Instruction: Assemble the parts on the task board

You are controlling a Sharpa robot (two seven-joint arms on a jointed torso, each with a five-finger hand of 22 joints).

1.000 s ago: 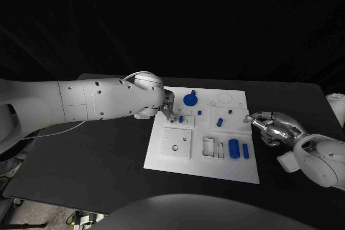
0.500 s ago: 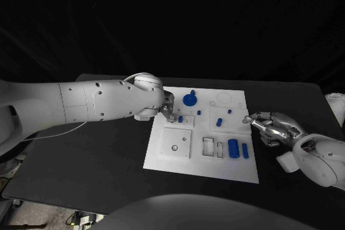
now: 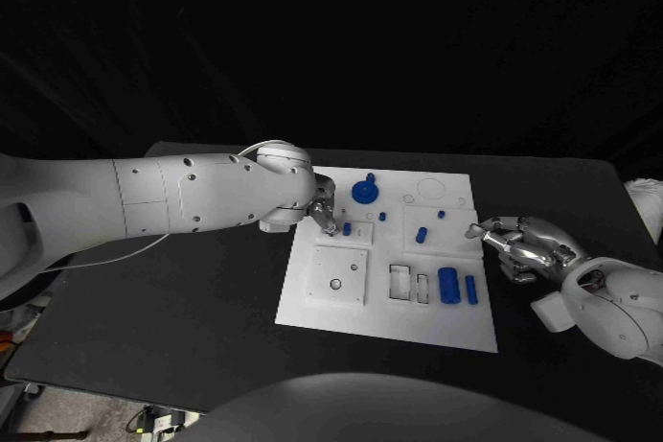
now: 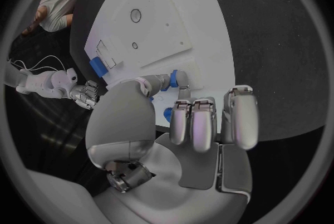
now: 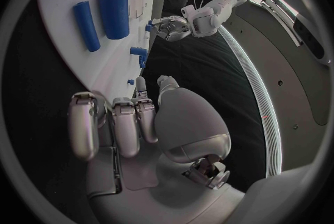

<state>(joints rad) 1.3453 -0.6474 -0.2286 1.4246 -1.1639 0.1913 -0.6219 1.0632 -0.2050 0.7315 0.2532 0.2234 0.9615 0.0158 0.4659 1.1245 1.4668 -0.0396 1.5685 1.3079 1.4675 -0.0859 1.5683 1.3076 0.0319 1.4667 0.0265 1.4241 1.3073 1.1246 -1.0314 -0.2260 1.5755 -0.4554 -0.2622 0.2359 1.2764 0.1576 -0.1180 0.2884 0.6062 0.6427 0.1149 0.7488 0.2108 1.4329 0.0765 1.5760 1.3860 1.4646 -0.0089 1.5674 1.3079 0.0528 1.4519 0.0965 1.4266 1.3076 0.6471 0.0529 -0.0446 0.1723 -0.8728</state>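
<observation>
The white task board (image 3: 321, 303) lies mid-table. My left hand (image 3: 326, 216) hovers at its upper left, fingers curled; in the left wrist view its thumb and a finger (image 4: 182, 90) hang above a small blue peg (image 3: 347, 228) (image 4: 172, 74) standing on the board (image 4: 160, 18). My right hand (image 3: 518, 247) (image 5: 139, 123) sits just off the board's right edge, fingers curled in on nothing. A blue round knob (image 3: 366, 191) stands near the top. A thick blue cylinder (image 3: 449, 284) (image 5: 114, 6) and a slim one (image 3: 471, 289) (image 5: 86, 18) lie at the lower right.
More small blue pegs (image 3: 422, 236) (image 3: 443, 214) (image 3: 383, 216) stand mid-board. A square plate with a hole (image 3: 337, 274) and rectangular slots (image 3: 410, 282) occupy the lower half. A white object (image 3: 647, 197) lies at the table's far right edge.
</observation>
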